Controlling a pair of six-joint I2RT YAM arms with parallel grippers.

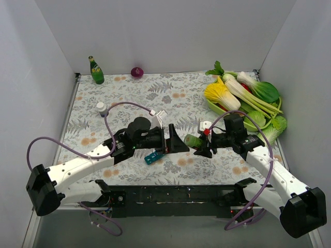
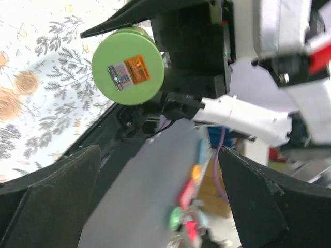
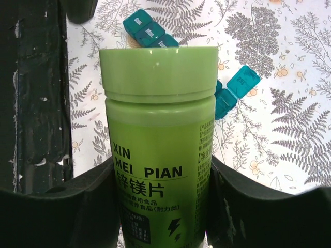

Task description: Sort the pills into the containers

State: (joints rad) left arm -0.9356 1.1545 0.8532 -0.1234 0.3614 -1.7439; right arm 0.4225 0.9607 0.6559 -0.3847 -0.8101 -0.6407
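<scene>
My right gripper [image 1: 200, 145] is shut on a small green jar [image 1: 193, 139], held lying sideways above the table with its lid on. In the right wrist view the jar [image 3: 159, 155] fills the gap between the fingers [image 3: 57, 206]. My left gripper [image 1: 178, 140] is open and empty, its jaws facing the jar's lid [image 2: 128, 65] from a short distance. The teal pill-organizer strip [image 1: 153, 157] lies on the table below both grippers. It shows behind the jar [image 3: 150, 33] with one lid standing open [image 3: 243, 80]. No loose pills are visible.
A small white bottle [image 1: 101, 108] stands at the left. A green soda bottle [image 1: 96, 71] and a purple onion [image 1: 136, 72] are at the back. A green basket of vegetables [image 1: 247, 98] fills the right back corner. White walls enclose the floral cloth [image 1: 129, 98].
</scene>
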